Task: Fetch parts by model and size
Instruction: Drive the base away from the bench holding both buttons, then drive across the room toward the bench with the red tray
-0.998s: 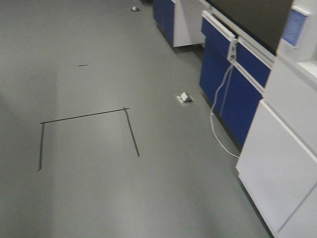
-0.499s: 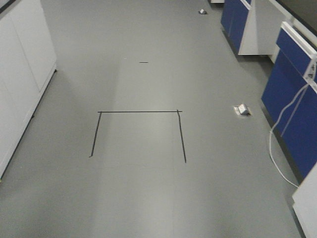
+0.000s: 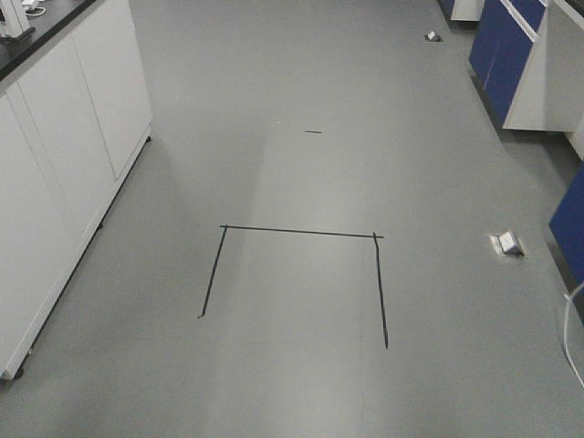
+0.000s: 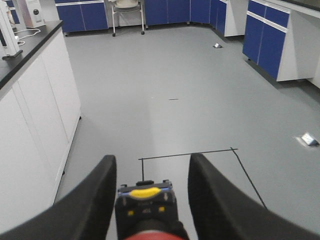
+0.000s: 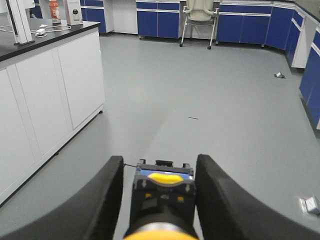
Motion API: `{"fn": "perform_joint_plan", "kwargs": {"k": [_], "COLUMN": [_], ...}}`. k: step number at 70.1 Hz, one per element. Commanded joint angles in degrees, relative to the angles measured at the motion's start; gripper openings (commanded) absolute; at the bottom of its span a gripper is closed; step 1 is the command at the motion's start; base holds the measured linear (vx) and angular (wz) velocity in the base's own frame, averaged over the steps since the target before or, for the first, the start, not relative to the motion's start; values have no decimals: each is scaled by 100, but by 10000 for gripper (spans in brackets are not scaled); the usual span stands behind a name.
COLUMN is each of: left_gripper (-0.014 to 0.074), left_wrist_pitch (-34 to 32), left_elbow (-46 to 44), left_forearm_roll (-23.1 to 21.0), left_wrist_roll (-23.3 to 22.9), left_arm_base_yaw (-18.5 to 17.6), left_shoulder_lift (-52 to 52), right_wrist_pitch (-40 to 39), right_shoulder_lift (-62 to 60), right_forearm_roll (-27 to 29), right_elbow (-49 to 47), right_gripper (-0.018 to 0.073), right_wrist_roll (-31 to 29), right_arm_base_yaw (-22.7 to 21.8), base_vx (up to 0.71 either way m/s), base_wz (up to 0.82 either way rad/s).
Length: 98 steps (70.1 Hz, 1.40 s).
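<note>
Left pincer clamped on red-capped switch, right pincer clamped on yellow-capped switch

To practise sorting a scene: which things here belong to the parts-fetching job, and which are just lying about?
Job: red-capped switch in left hand; yellow-capped switch in right hand.
Lying about: small floor box, taped floor outline, office chair, white cabinets.
</note>
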Motion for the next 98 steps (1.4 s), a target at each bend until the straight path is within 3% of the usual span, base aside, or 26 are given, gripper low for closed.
{"fn": "perform_joint_plan", "kwargs": {"k": [1,98], "left_gripper": [-6,-6], "left_wrist_pitch": [-406,-411], "left_elbow": [-145,-145], "left_forearm_roll": [63,63], "left_wrist_roll": [-21,-21], "left_arm_base_yaw": [-6,-6], "left_shoulder_lift": [102,109], "right_wrist_pitch": [-477,-464], "right_shoulder_lift": [51,51], "right_forearm_roll": [-63,-63], "right_elbow": [-157,-157], "right_gripper": [-5,-5], "right_wrist_roll": [-59,-59], "right_arm_base_yaw": [-6,-6], "base_vx": [39,47], "base_wz": [14,-2]}}
